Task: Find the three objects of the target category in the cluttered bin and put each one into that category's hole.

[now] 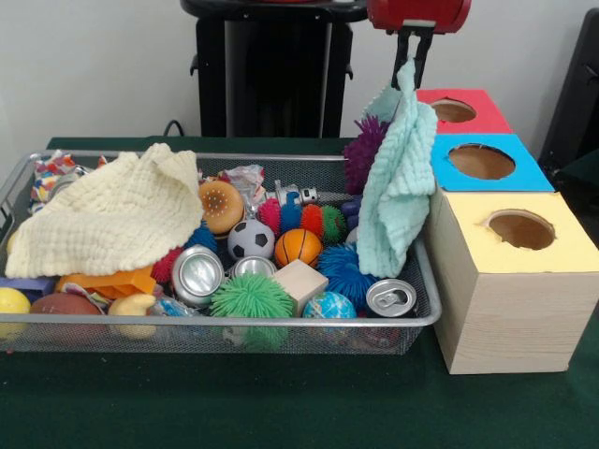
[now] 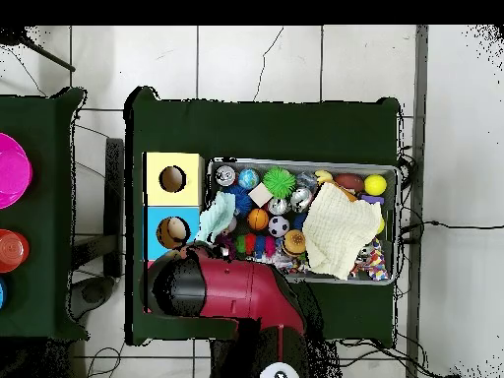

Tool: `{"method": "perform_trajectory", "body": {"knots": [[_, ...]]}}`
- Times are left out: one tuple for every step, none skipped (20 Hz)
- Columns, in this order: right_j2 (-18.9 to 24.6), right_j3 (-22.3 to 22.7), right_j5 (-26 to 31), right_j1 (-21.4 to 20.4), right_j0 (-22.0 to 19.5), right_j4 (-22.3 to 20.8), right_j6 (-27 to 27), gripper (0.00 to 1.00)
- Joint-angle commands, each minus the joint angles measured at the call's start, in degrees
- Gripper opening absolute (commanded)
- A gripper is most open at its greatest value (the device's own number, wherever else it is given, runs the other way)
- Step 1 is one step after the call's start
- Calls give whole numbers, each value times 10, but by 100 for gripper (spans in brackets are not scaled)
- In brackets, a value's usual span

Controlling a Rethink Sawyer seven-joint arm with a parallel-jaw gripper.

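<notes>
My gripper point(image 1: 410, 79) hangs from the top of the front view, shut on the upper corner of a mint green cloth point(image 1: 398, 182). The cloth dangles over the right end of the wire bin point(image 1: 234, 323), its lower edge still among the toys. From above, the mint cloth point(image 2: 217, 219) lies at the bin's left end, beside the boxes. A pale yellow cloth point(image 1: 112, 220) is draped over the clutter at the left of the bin, and shows as the yellow cloth point(image 2: 330, 236) in the overhead view. Right of the bin stand three boxes with a red hole point(image 1: 454, 110), a blue hole point(image 1: 482, 161) and a yellow hole point(image 1: 521, 229).
The bin holds several balls, spiky toys, cans point(image 1: 197, 274), a wooden block point(image 1: 301, 281), a basketball point(image 1: 298, 247) and a soccer ball point(image 1: 250, 238). In the overhead view the red arm point(image 2: 226, 290) covers the red box; the yellow box point(image 2: 172, 179) and blue box point(image 2: 172, 232) show.
</notes>
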Motion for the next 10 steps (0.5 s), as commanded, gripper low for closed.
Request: {"method": "perform_trajectory", "body": {"knots": [[129, 69, -11, -39, -106, 15, -69, 0], [130, 67, -11, -40, -106, 14, -60, 0], [130, 64, -10, -41, -106, 12, -51, 0], [136, 58, -7, -39, -110, 7, -47, 0], [135, 57, -4, -44, -108, 6, -32, 0], [138, 54, -2, -43, -112, 1, -27, 0], [146, 57, -4, -45, -118, 0, -26, 0], [147, 52, 3, -42, -119, -5, -23, 0], [148, 51, 5, -42, -122, -8, -22, 0], [150, 50, 8, -42, -124, -12, -21, 0]]}}
